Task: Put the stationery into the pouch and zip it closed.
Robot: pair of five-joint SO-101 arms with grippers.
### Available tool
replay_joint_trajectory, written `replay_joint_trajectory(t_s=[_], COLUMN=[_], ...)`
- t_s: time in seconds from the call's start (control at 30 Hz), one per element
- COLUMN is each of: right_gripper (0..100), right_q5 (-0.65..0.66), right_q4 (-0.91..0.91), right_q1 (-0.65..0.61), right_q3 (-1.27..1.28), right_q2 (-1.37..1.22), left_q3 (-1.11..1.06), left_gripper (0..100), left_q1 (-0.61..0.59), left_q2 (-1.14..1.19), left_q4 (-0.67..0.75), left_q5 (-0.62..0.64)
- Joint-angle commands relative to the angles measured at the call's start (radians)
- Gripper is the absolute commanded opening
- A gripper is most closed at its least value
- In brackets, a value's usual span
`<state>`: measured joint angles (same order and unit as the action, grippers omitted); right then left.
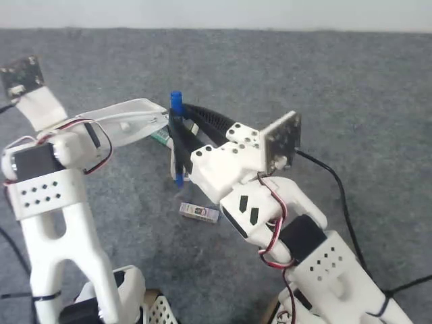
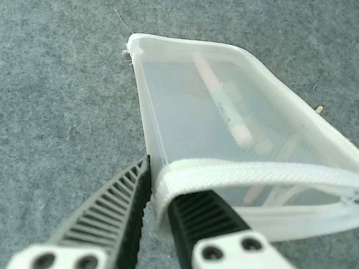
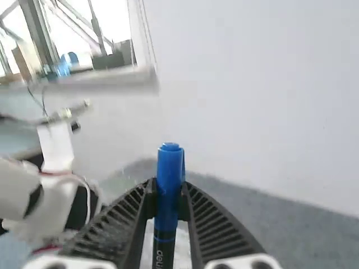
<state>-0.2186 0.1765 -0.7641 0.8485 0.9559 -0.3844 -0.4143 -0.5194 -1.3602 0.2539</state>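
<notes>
Seemingly, left gripper (image 2: 161, 185) pinches a pen-filled pouch (image 2: 179, 112), right gripper (image 3: 168, 189) a marker (image 3: 169, 165).

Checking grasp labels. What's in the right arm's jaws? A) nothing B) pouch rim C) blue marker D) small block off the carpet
C: the right wrist view shows the blue marker upright between the right arm's jaws; the rim of the pouch is in the left arm's jaws.

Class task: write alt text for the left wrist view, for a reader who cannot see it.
The left gripper pinches the zip-edged rim of a white mesh pouch, with grey carpet beneath. Pens show through the mesh.
</notes>
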Motion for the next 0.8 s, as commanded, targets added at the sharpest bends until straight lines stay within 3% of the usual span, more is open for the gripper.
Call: replay_joint_trajectory(t_s=[0.0,0.13,0.4,0.77], right_gripper=[0.6,0.6,0.7,0.7], right_q5=[-0.009,-0.009,-0.012,-0.003], right_q4=[-0.226,-0.401,-0.578,-0.96], right_q1=[-0.005,-0.005,-0.021,-0.048], right_q3=[0.043,0.106,0.132,0.095], right_q2=[0.027,0.025,-0.01,-0.308], left_q3=[0.01,0.01,0.01,0.01], left_gripper=[1,1,1,1], left_q1=[0.0,0.003,0.003,0.0], left_q2=[-0.009,-0.009,-0.009,-0.009], left_q4=[0.037,0.037,0.035,0.034], left_q5=[0.005,0.005,0.006,0.008])
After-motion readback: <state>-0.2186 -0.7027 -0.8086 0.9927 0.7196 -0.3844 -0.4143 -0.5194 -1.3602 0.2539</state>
